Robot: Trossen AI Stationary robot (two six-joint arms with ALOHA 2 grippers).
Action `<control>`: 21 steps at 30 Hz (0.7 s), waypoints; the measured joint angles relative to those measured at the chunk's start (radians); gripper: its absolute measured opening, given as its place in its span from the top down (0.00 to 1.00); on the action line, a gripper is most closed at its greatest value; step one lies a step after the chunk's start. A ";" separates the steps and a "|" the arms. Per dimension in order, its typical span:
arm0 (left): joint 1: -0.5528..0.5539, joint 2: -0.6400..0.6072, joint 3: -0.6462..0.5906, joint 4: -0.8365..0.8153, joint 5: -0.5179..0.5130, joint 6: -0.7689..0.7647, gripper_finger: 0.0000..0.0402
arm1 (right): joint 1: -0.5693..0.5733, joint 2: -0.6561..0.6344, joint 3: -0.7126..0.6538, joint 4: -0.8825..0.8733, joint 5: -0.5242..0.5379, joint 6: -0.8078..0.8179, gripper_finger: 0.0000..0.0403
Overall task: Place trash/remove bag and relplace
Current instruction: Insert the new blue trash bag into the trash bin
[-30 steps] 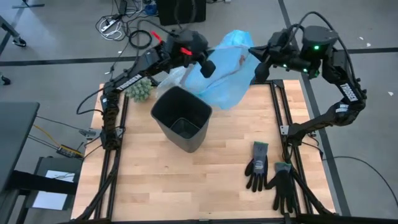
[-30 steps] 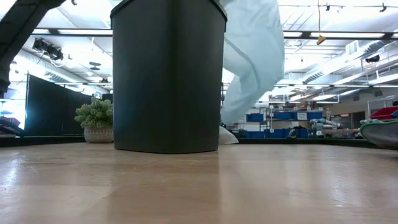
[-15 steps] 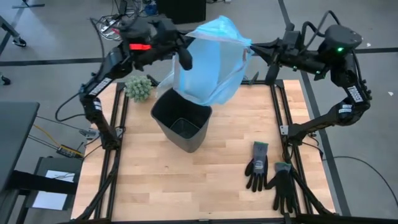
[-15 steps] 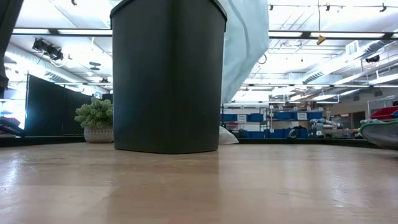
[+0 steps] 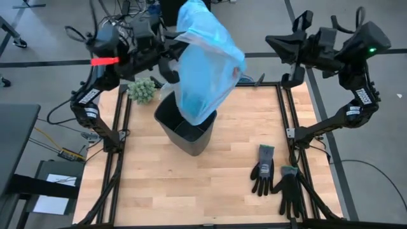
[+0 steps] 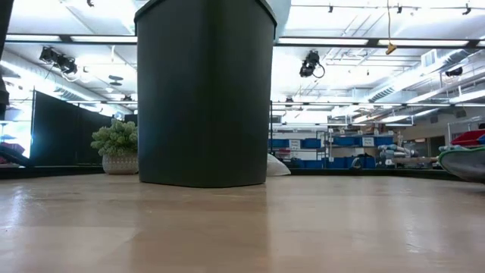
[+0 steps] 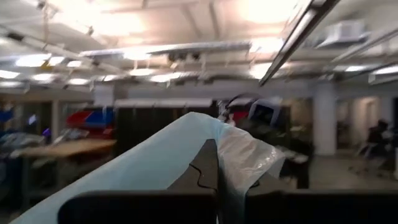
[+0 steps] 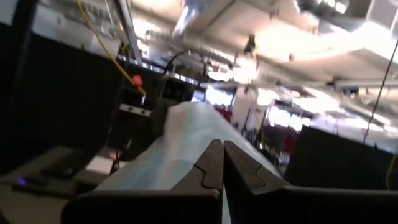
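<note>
Thin, crinkly light-blue plastic bag (image 5: pixel 205 63) hangs stretched above the tapered black bin (image 5: pixel 186 122), its lower end dipping into the bin's square mouth. The left gripper (image 7: pixel 217 171) pinches a fold of film and the right gripper (image 8: pixel 222 163) is clear of the bag, jaws closed. Bare wooden table (image 5: pixel 210 184) lies toward the black gloves (image 5: pixel 275 177)

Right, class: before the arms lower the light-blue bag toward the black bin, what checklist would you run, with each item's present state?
1. Left hand shut on the light-blue bag: ok.
2. Right hand shut on the bag's plastic: not ok.
3. Bag's lower end hanging over the mouth of the black bin: ok.
4. Bag's opening spread wide enough to fit the rim: cannot tell.
5. Bin standing upright on the table: ok.
6. Gloves lying apart from the bin: ok.
</note>
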 joint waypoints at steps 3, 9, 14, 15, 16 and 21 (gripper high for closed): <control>-0.043 -0.002 0.000 0.066 -0.001 0.020 0.99 | 0.000 0.000 0.000 0.016 -0.005 0.000 1.00; -0.101 -0.002 0.000 0.248 -0.045 0.020 0.99 | 0.000 0.004 0.000 -0.055 -0.004 0.054 1.00; -0.131 0.018 0.000 0.440 -0.116 0.020 0.98 | 0.000 0.017 -0.001 -0.142 -0.003 0.088 1.00; -0.134 0.023 0.000 0.475 -0.117 0.019 0.98 | 0.000 0.020 -0.001 -0.150 -0.004 0.102 1.00; -0.138 0.028 0.000 0.499 -0.118 0.020 0.98 | 0.000 0.020 -0.001 -0.160 -0.004 0.112 1.00; -0.171 0.062 0.000 0.577 -0.185 0.020 0.98 | 0.002 0.018 -0.001 -0.201 -0.008 0.117 1.00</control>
